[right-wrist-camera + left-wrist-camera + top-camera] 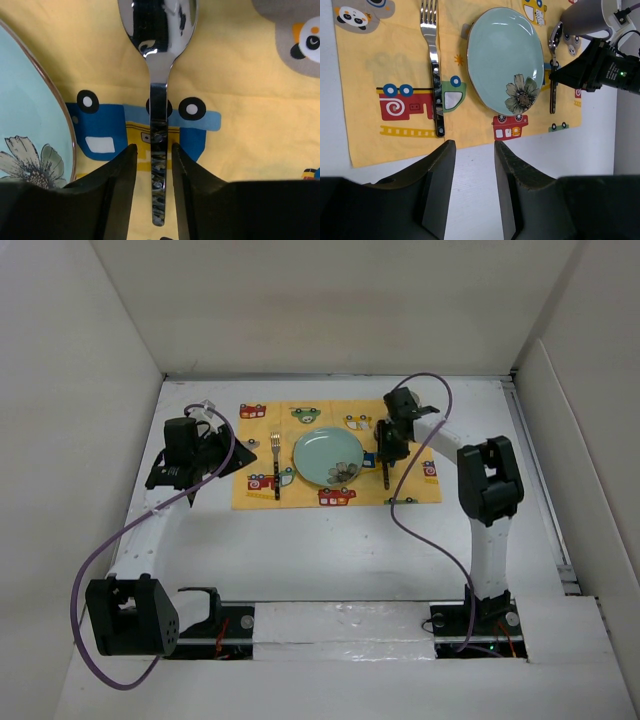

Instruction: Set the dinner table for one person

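The white dinner table (330, 550) carries a yellow car-print placemat (300, 495). On the mat lie a teal plate (325, 455) with a flower, a fork (276, 465) to its left and a spoon (385, 478) to its right. My right gripper (153, 146) is open low over the spoon (159, 100), a finger on each side of the dark handle with a small gap on both sides. My left gripper (472, 147) hovers open and empty over bare table beside the mat's left edge, with the fork (435, 75) and plate (505, 55) ahead of it.
White walls enclose the table on three sides. The right arm (600, 70) hangs over the mat's right part. A purple cable (430, 380) loops above the mat's far right corner. The arm bases sit at the near edge.
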`<state>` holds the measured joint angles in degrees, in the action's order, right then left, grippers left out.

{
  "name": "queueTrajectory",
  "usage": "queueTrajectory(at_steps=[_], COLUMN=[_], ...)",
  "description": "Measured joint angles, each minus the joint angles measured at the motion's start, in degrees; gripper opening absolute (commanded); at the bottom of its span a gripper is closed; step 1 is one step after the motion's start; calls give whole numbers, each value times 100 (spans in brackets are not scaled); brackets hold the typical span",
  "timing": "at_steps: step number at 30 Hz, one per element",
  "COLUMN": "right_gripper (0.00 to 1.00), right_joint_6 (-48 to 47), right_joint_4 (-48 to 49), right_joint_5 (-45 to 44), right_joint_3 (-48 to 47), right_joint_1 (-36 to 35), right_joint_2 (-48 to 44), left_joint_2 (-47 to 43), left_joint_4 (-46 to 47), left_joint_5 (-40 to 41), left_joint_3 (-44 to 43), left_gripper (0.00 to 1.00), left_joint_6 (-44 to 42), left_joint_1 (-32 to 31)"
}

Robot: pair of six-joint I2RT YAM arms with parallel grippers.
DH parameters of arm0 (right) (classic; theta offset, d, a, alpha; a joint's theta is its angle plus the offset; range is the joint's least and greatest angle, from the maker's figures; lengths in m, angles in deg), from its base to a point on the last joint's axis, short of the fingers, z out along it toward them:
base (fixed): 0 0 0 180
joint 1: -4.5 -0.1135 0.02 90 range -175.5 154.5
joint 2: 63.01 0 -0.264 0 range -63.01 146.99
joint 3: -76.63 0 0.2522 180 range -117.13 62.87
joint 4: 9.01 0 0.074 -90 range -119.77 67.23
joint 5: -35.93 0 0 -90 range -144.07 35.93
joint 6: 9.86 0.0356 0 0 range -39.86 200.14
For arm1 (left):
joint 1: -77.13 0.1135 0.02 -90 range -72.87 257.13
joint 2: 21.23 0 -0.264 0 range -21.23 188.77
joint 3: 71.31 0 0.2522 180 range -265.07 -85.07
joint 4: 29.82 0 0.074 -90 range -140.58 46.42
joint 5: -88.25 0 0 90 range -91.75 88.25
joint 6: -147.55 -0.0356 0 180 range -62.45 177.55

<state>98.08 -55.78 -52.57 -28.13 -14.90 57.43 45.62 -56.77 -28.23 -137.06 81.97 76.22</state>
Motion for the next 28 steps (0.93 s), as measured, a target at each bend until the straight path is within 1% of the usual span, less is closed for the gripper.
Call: queueTrajectory(at_steps=[2, 3, 5, 7, 8, 10, 12, 14, 15, 18, 20, 21, 24, 26, 28], right_gripper=[47, 51, 51, 51, 51, 51, 52, 55, 63, 77, 80, 83, 87, 89, 91], right_joint_6=[2, -11, -68, -155, -173, -232, -271, -264, -258, -98, 33, 101, 179, 181, 188], right_joint_4=[-48, -81, -203, -339, -350, -439, -413, -116, 129, 1064, 1558, 1749, 2157, 2229, 2194], right_joint_5=[7, 33, 101, 197, 212, 254, 262, 181, 103, -267, -551, -691, -1088, -1222, -1263], right_joint_3=[9, 9, 9, 9, 7, 7, 11, 98, 245, 734, 970, 1021, 986, 944, 946], right_joint_1=[-20, -20, -44, -50, -59, -57, -33, 31, 85, 369, 599, 710, 809, 809, 811], right_joint_2=[-79, -151, -420, -638, -1075, -1663, -2446, -3340, -3882, -5578, -6345, -6662, -7064, -6985, -6734], left_joint_2=[0, 0, 0, 0, 2, 9, 17, 15, 15, -50, -201, -299, -640, -863, -1012], left_joint_4=[-11, -26, -94, -197, -223, -317, -424, -479, -485, -422, -328, -302, -205, -105, -55], left_joint_5=[15, 20, 46, 74, 79, 57, 4, -31, -37, 63, 199, 278, 605, 796, 918], left_joint_3=[0, 0, -11, -50, -76, -197, -431, -763, -986, -1740, -2184, -2417, -3032, -3254, -3274], left_gripper=[36, 37, 38, 42, 43, 45, 50, 53, 54, 58, 60, 61, 61, 62, 66], left_joint_6=[-9, -24, -66, -122, -138, -157, -151, -87, -42, 238, 450, 553, 743, 782, 804], left_joint_1=[0, 0, 0, -33, -50, -92, -107, -129, -129, -129, -129, -129, -129, -129, -129])
